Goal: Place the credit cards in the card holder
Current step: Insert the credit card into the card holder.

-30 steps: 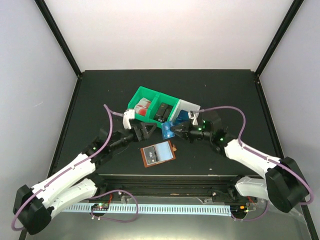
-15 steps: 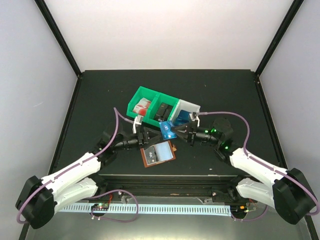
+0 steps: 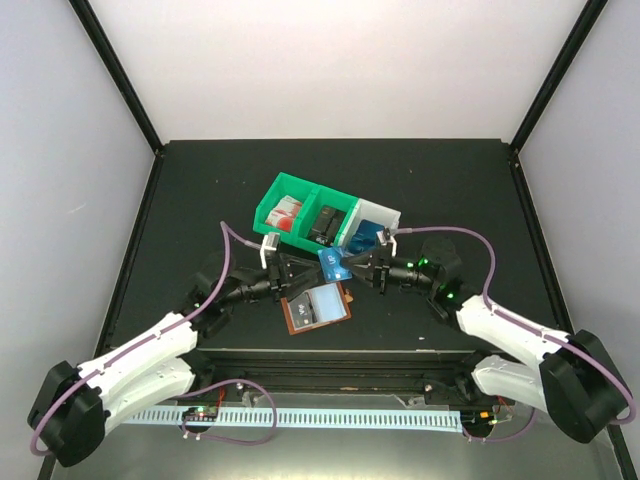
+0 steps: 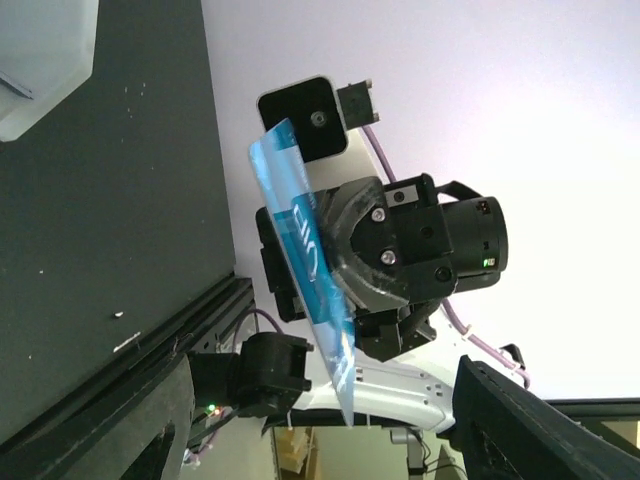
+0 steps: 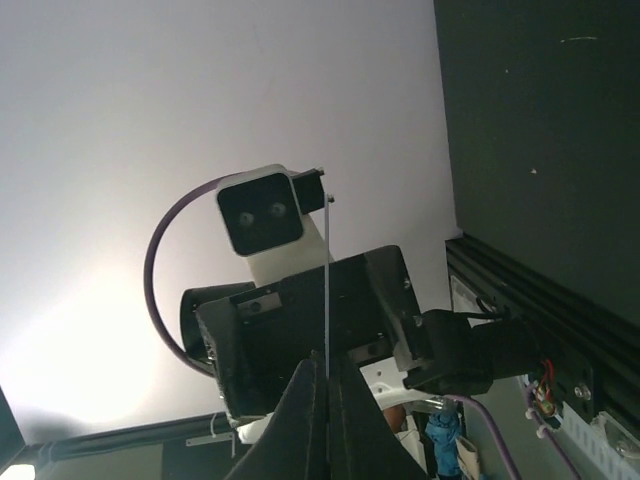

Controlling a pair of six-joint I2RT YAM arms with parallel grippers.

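In the top view my right gripper (image 3: 353, 268) is shut on a blue credit card (image 3: 335, 265), holding it in the air above the table. The left gripper (image 3: 298, 272) faces it from the left with its jaws open around the card's near end. The left wrist view shows the blue card (image 4: 305, 290) standing on edge in the right gripper (image 4: 372, 243), its lower tip between my spread fingers (image 4: 540, 430). In the right wrist view the card (image 5: 327, 290) is a thin line from my shut gripper (image 5: 327, 385). The card holder (image 3: 318, 306) lies open just in front of both grippers.
A green bin (image 3: 268, 204) behind the grippers holds red-and-white cards (image 3: 288, 212) and black cards (image 3: 325, 222). A white bin (image 3: 385, 214) joins it on the right. The table's metal front rail (image 3: 330, 360) runs close below the card holder.
The right gripper has carried the blue card a little left and the left gripper has come right to meet it. The left jaws have narrowed somewhat around the card's end.
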